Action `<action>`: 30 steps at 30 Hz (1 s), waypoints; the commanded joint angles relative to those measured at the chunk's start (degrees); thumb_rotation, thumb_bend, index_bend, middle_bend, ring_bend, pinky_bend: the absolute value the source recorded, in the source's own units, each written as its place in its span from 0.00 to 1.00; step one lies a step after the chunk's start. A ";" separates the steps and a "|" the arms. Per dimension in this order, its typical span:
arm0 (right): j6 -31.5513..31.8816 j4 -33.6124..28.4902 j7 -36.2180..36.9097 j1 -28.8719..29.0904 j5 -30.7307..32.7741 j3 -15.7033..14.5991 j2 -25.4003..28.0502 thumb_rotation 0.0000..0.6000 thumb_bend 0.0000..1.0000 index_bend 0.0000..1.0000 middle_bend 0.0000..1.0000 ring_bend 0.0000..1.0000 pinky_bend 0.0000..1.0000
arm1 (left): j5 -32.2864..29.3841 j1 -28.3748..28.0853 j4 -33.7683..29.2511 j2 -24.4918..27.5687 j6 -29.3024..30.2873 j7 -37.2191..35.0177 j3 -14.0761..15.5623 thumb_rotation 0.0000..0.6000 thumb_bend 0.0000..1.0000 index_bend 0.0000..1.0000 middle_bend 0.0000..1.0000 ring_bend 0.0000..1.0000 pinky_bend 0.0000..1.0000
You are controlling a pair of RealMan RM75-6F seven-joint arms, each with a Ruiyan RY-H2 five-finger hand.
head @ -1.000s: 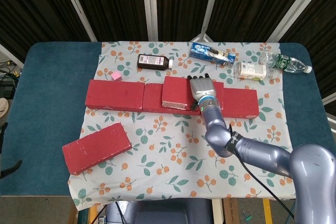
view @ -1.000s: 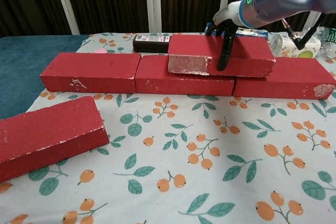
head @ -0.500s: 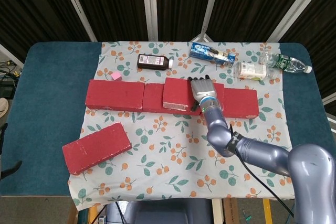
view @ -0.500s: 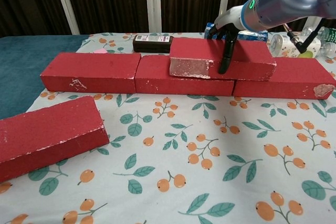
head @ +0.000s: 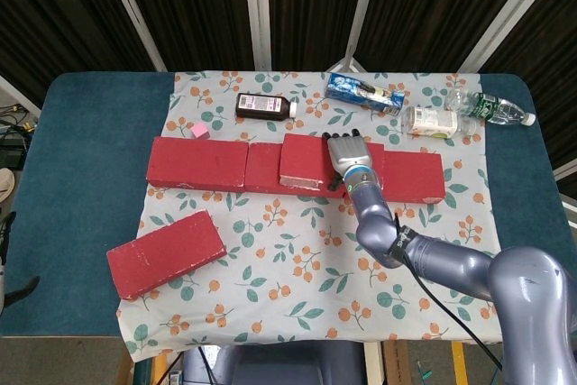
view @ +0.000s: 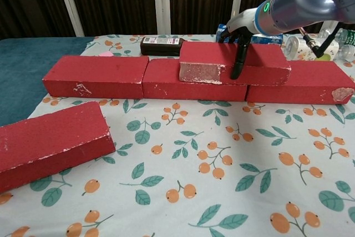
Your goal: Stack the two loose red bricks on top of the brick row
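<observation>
Right hand (head: 349, 156): gripped stacked brick (view: 233, 62) atop brick row (view: 138, 76), thumb down its front face; brick sat about where it was 1 s earlier. Second loose brick (head: 166, 253): on tabletop (head: 72, 178), well left of and nearer than hand, unmoved. Left hand: partly in sight at far left.

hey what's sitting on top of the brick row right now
One red brick lies on the row, over the middle and right bricks. The right robot hand grips it, thumb down its front face. The hand hides part of the brick's top. The other loose brick lies on the cloth.
</observation>
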 commanded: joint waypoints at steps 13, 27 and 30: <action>-0.57 -0.87 1.31 1.50 1.33 -1.94 0.62 1.00 0.15 0.08 0.10 0.00 0.00 | -0.04 0.02 0.01 0.06 -0.04 -0.15 -0.05 1.00 0.00 0.00 0.00 0.00 0.08; -0.11 -1.30 2.98 2.69 2.03 -2.82 0.94 1.00 0.15 0.00 0.00 0.00 0.00 | -0.10 0.07 0.06 -0.06 0.12 0.04 -0.15 1.00 0.00 0.00 0.00 0.00 0.09; 0.02 -1.67 3.86 2.66 1.54 -2.56 1.21 1.00 0.15 0.00 0.00 0.00 0.00 | -0.10 0.08 0.03 -0.06 0.08 0.05 -0.11 1.00 0.00 0.00 0.00 0.00 0.09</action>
